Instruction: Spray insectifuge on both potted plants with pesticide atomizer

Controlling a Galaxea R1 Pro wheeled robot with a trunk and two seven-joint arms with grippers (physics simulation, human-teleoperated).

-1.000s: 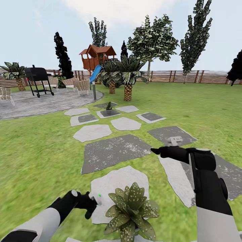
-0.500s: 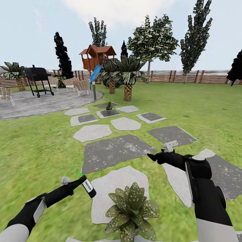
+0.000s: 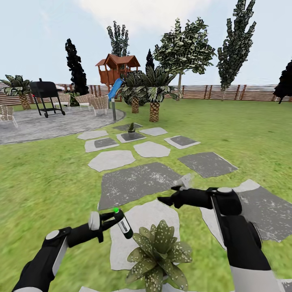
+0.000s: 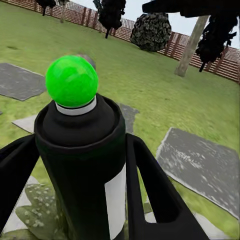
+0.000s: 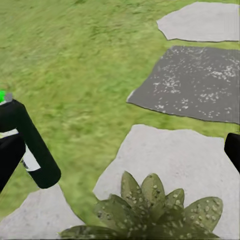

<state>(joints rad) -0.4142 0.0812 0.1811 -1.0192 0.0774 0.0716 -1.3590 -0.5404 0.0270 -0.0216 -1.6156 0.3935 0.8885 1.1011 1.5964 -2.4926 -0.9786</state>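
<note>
The left gripper (image 3: 115,221) is holding the pesticide atomizer (image 3: 123,223), with its two black fingers (image 4: 150,190) pressing on either side of the black body. The bottle is sitting upright, tilted – the green top is pointing up and the lower end is hanging just beside the leaves of the near potted plant (image 3: 158,253), on the plant's left side. In the left wrist view the green top is looking like a round ball on top of the black cylinder, and a white label is showing on the body. The right gripper (image 3: 164,200) is hovering over the pale stepping stone (image 3: 140,219) behind the same plant, and I cannot tell if its fingers are apart or together. The right wrist view is looking down on the speckled leaves and on the atomizer (image 5: 30,150) at the side. The second potted plant (image 3: 131,128) is standing far ahead on a dark stone – well apart from both arms. Further back, a black grill (image 3: 45,95) is standing on the gravel patio (image 3: 48,121), near the wicker chairs (image 3: 92,102).
</note>
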